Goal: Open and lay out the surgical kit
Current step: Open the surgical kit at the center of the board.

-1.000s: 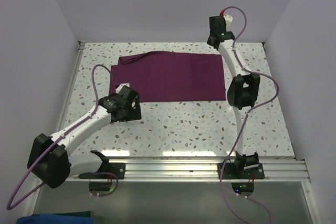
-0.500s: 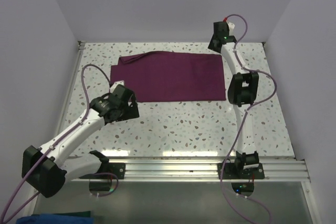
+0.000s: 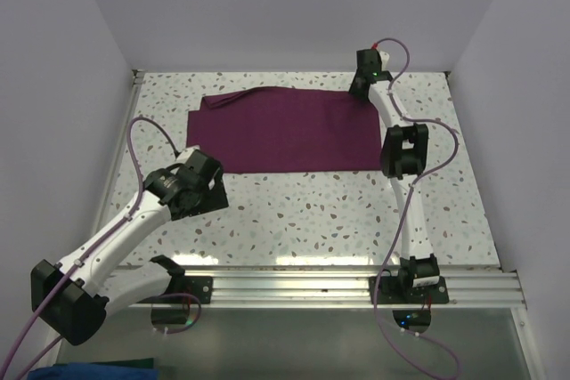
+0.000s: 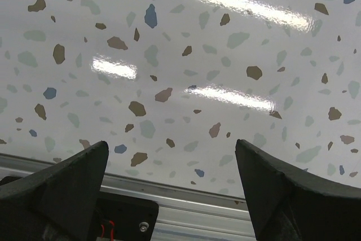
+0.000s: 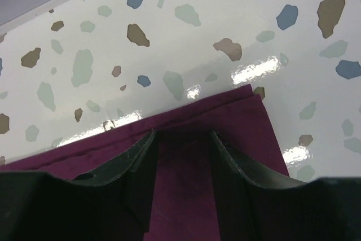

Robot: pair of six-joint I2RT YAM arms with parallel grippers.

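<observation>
The dark purple-maroon cloth wrap (image 3: 285, 129) lies flat as a folded rectangle on the far half of the speckled table. My right gripper (image 3: 361, 86) is down at the wrap's far right corner. In the right wrist view its jaws (image 5: 183, 135) stand apart on either side of a strip of the cloth (image 5: 186, 196), just inside the far edge. My left gripper (image 3: 203, 191) is off the wrap, near its near left corner. It is wide open and empty over bare table (image 4: 171, 145). No steel tray and no instruments are in view.
A metal rail (image 3: 338, 278) with both arm bases runs along the table's near edge; it also shows low in the left wrist view (image 4: 197, 210). Grey walls close in the far, left and right sides. Purple cables loop off both arms.
My left arm has drawn back toward the near left, a little away from the wrap's near edge. My right gripper has come lower, onto the wrap's far right corner.
</observation>
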